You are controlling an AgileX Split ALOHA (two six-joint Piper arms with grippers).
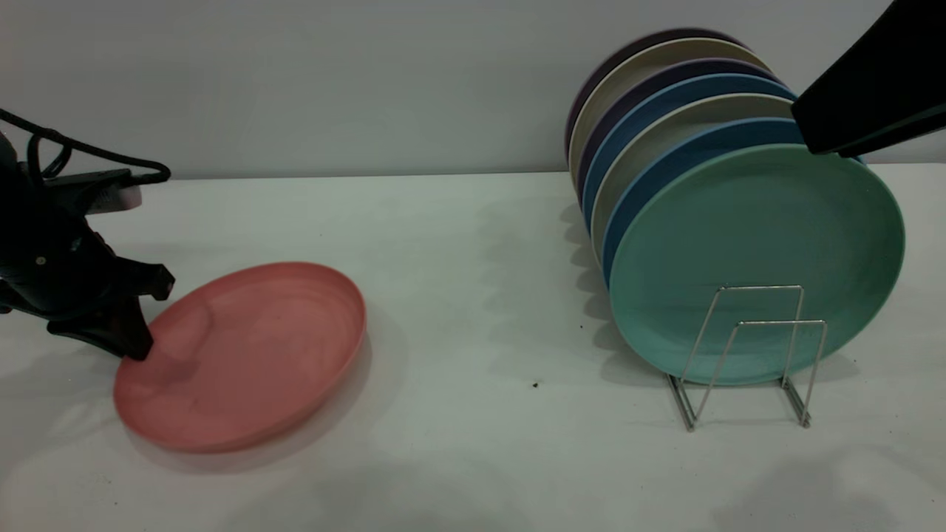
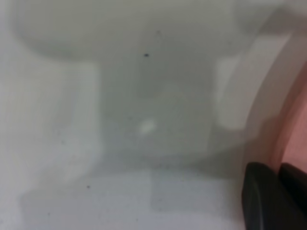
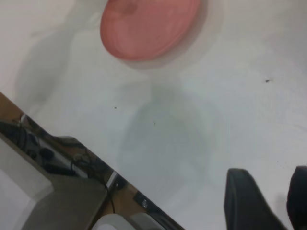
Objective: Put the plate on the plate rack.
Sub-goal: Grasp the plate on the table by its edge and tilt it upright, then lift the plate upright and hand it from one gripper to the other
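Matt salmon-pink plastic plate (image 1: 244, 355) with a smooth, faintly streaked face, thin shiny silver wire plate rack (image 1: 746, 355), matt teal-green plastic plate (image 1: 761, 251) standing in it, smooth pale matt table (image 1: 473, 244) that showed only soft shadows, matt black plastic left gripper (image 1: 144, 321)

wall (image 1: 332, 81): plain pale grey | table (image 1: 473, 244): white, soft shadows | floor: brown past table edge
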